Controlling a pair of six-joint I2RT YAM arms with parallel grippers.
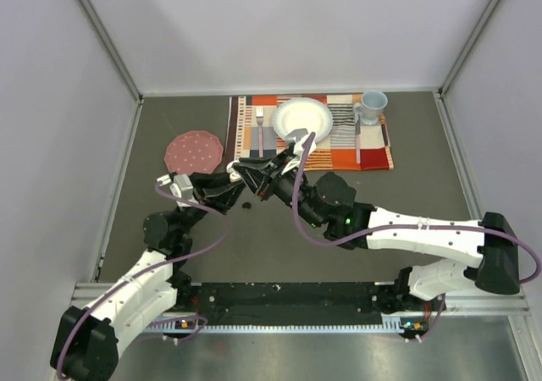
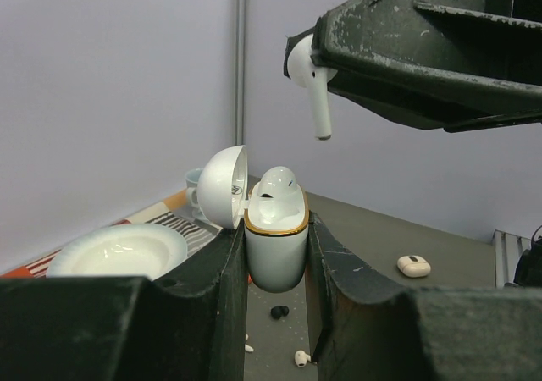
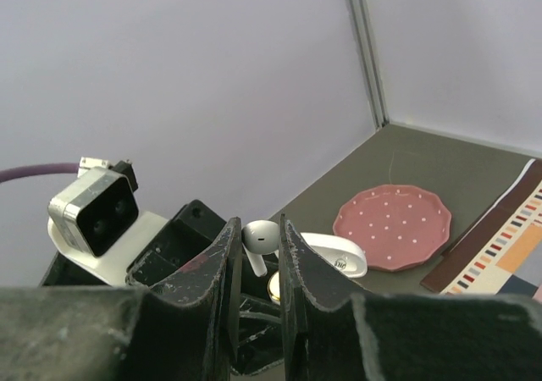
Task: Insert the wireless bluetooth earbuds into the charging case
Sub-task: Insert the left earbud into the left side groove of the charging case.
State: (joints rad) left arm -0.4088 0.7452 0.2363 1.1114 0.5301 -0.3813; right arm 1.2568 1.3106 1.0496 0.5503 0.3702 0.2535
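1. Both arms reach over mid-desk, and their tips meet just before the striped placemat [image 1: 339,144].
2. The left tool [image 1: 238,178] clamps the charging case [image 2: 276,250] by its sides, upright and clear of the desk [image 2: 440,245]. The case is glossy white, rounded and gold-rimmed, with its domed lid swung open.
3. The right tool [image 3: 257,230] pinches a white earbud [image 2: 318,102] by its bulbous head. Its smooth stem hangs down above the case's open mouth and slightly to one side, not touching it.
4. A black bud [image 2: 279,312] and a white bud [image 2: 301,357] lie loose on the matte grey desk below.
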